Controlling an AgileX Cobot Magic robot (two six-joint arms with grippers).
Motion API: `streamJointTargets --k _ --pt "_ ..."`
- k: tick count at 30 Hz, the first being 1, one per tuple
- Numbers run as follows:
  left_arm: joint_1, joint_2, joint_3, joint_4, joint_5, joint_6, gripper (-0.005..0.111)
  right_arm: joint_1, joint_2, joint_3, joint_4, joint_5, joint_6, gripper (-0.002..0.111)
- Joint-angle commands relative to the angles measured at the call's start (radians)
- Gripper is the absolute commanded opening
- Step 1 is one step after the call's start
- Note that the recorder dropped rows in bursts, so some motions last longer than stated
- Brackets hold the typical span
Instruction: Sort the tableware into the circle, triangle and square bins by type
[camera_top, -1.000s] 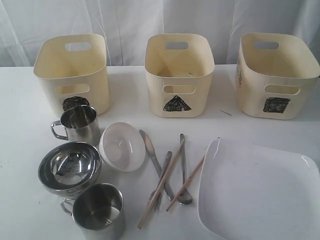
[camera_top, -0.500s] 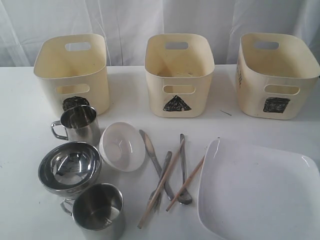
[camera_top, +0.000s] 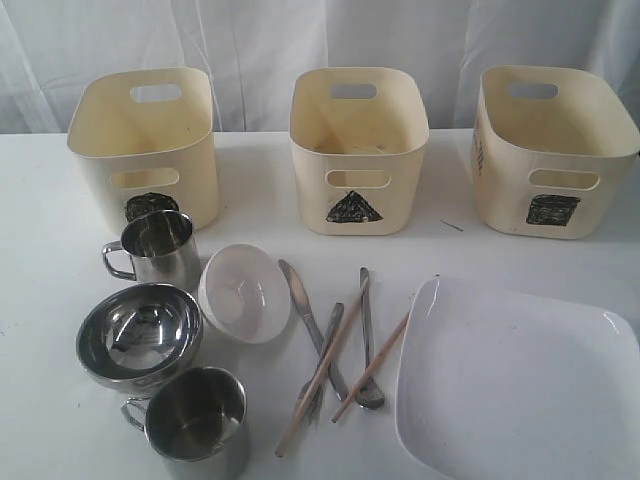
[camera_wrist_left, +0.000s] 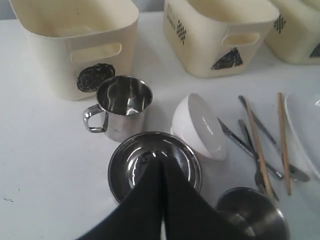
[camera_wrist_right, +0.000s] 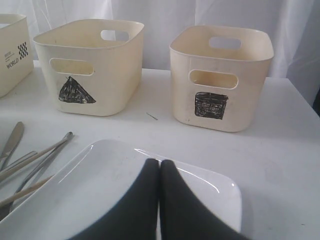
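Three cream plastic tubs lined the back of a white table (camera_top: 40, 300): circle-marked tub (camera_top: 150, 140) left, triangle-marked tub (camera_top: 358, 150) centre, square-marked tub (camera_top: 555, 150) right. In front sat two steel handled mugs (camera_top: 160, 250) with a steel bowl (camera_top: 140, 335) between them, a small white bowl (camera_top: 240, 295) tipped sideways, steel cutlery (camera_top: 300, 300) crossed by wooden chopsticks (camera_top: 328, 355), and a large white square plate (camera_top: 520, 380). The left gripper (camera_wrist_left: 160, 162) hung pressed together, empty, over the steel bowl; the right gripper (camera_wrist_right: 159, 167), likewise, over the plate

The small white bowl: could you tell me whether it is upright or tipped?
Tipped. The small white bowl leans over on the table, its mouth turned sideways toward the steel cutlery rather than straight up.
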Motion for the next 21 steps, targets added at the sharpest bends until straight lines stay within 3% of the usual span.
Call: streamJointTargets --k 1,4,8,14,21 --pt "0.001 0.276 -0.120 -0.005 0.041 0.127 0.007 -0.004 -0.006 0.006 -0.001 -0.008 0.003 0.000" --pt "0.001 0.460 -0.186 0.052 -0.008 0.151 0.028 -0.004 -0.006 0.006 -0.001 -0.008 0.003 0.000" --pt "0.013 0.653 -0.266 0.119 -0.096 0.030 0.058 -0.004 -0.006 0.006 -0.001 -0.008 0.003 0.000" --pt "0.116 0.848 -0.389 0.130 -0.080 -0.019 0.060 -0.004 -0.006 0.006 -0.001 -0.008 0.003 0.000" --pt "0.118 0.938 -0.481 0.081 -0.037 -0.032 0.060 -0.004 -0.006 0.006 -0.001 -0.008 0.003 0.000"
